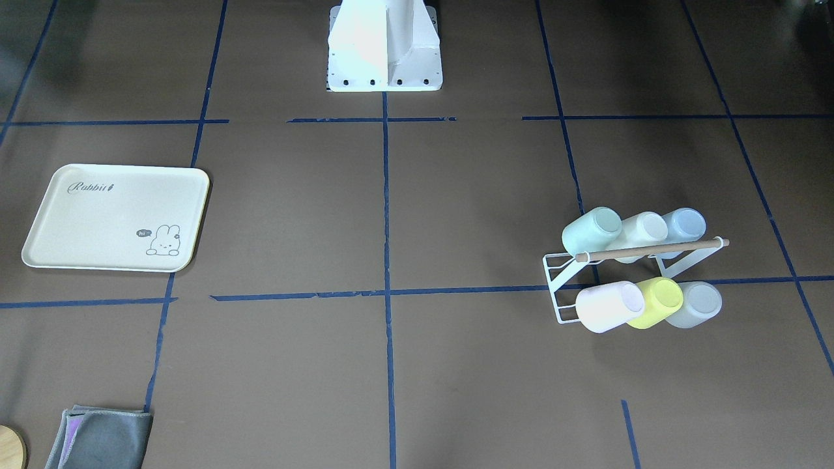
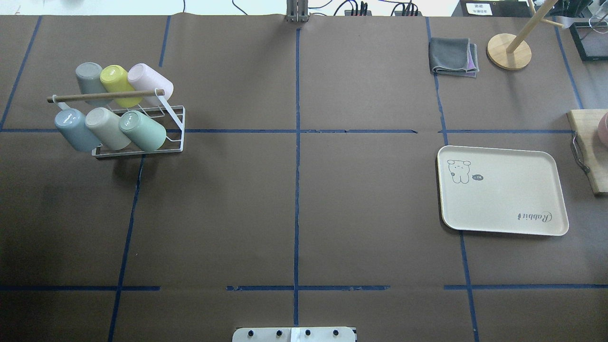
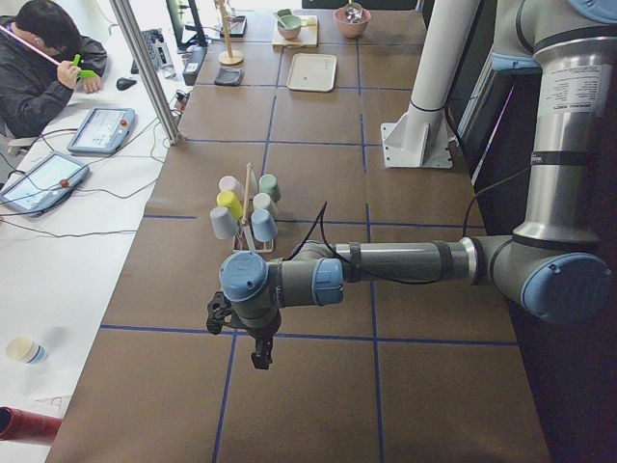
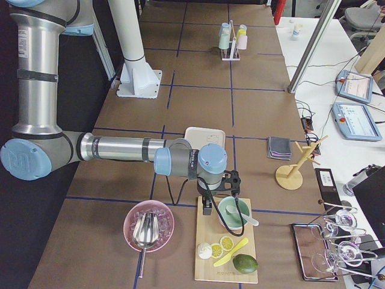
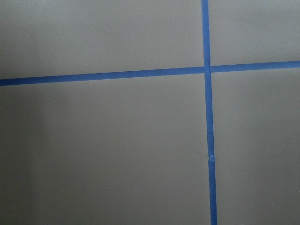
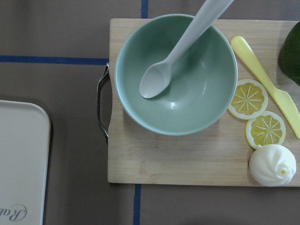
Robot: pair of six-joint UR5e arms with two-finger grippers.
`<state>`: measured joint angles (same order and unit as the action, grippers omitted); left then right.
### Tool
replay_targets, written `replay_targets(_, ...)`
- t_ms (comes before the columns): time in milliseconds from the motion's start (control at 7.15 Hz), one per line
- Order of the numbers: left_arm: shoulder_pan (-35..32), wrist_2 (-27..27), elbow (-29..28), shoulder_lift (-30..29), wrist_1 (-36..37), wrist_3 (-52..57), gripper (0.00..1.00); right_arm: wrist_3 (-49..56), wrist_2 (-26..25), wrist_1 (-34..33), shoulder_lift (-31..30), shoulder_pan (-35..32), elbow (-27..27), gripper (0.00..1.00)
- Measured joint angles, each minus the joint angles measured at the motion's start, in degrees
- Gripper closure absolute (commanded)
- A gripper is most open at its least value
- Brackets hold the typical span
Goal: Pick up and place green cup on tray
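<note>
Left gripper point(image 3: 258, 355) and right gripper point(image 4: 207, 208) show only in side views; both are wide open. The green cup point(image 2: 142, 131) lies tilted at the rack's point(image 2: 182, 137) end. The tray point(image 2: 503, 199) sits well in from the edges of the brown, blue-taped worktop point(image 2: 361, 213).

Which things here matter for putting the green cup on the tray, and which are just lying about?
Needed: small mint-green plastic cup; cream-white rectangular rimmed tray.

Lying about: white wire rack holding five other pastel cups; folded grey cloth; wooden board with pale-green bowl and white spoon.
</note>
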<state>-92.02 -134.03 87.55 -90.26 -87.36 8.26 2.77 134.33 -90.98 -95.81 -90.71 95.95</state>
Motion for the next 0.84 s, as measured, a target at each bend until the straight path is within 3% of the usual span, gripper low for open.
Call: replay_targets(840,0.0,0.0,0.0,0.0,-0.1,0.0,0.00,-0.8,0.3,0.4,0.2,0.0,0.2,0.00)
